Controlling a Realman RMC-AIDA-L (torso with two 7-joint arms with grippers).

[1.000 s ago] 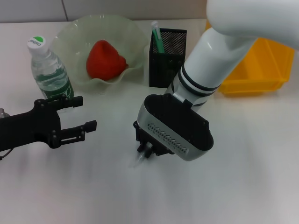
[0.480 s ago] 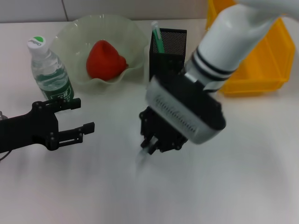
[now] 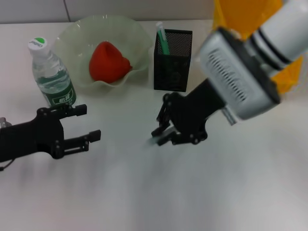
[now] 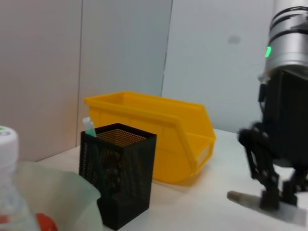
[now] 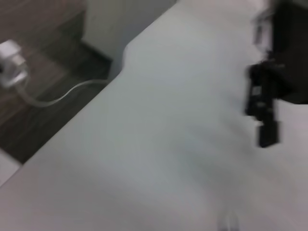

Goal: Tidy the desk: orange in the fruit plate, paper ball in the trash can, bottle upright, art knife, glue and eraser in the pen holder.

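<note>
Gripping a slim pale stick, blurred, the right gripper is hanging above the desk before the pen holder. Left gripper is idling with fingers spread beside the upright bottle. Orange is lying in the fruit plate.

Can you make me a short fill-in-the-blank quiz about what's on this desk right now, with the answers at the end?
1. The orange lies in the pale green ____.
2. The bottle stands ____ on the table.
3. The right gripper holds a slim pale object in front of the black mesh ____.
4. The trash can behind the mesh box is coloured ____.

Missing words: plate; upright; pen holder; yellow
</note>
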